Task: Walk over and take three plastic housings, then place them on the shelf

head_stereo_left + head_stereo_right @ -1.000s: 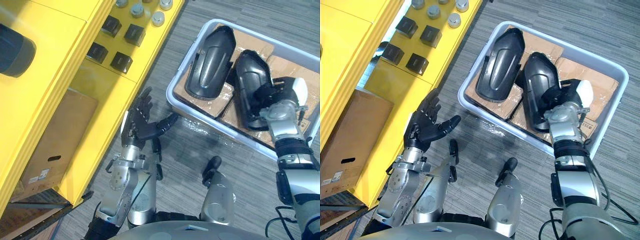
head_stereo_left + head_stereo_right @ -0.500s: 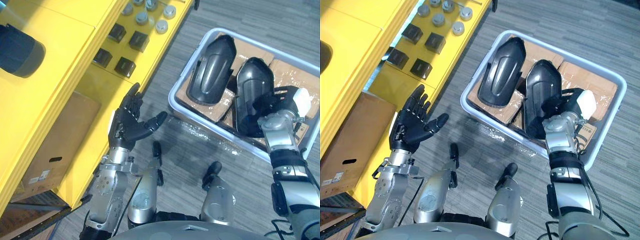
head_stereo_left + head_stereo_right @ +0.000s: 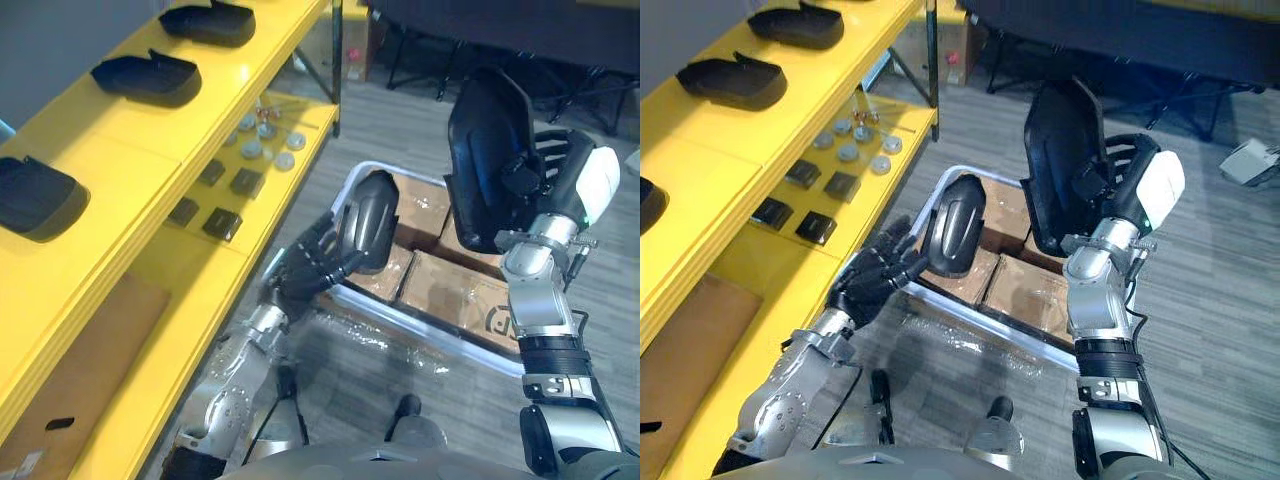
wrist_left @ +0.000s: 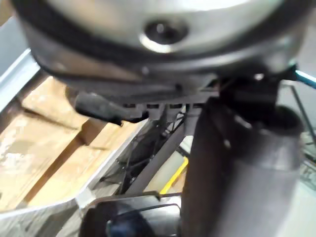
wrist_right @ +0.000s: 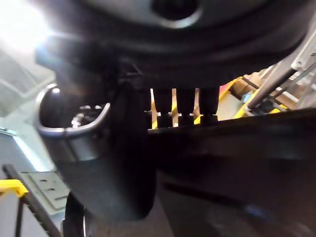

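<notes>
My right hand (image 3: 560,185) is shut on a black plastic housing (image 3: 485,160) and holds it upright, high above the white bin (image 3: 980,320). A second black housing (image 3: 368,220) leans at the bin's left side. My left hand (image 3: 310,270) is open beside the bin's rim, its spread fingers reaching up against that housing's lower end. Three more black housings lie on the top of the yellow shelf (image 3: 120,140) at the left: one far (image 3: 205,20), one in the middle (image 3: 145,78), one near (image 3: 35,195).
Cardboard boxes (image 3: 470,300) line the bin's bottom. The lower shelf holds small black blocks (image 3: 222,222) and grey discs (image 3: 265,150). A cardboard box (image 3: 80,400) sits under the shelf. Dark furniture legs (image 3: 420,60) stand on the grey floor behind the bin.
The camera has tilted up. My right hand has lifted its housing out of the bin. My left hand has moved from beside the shelf across to the bin and the other housing.
</notes>
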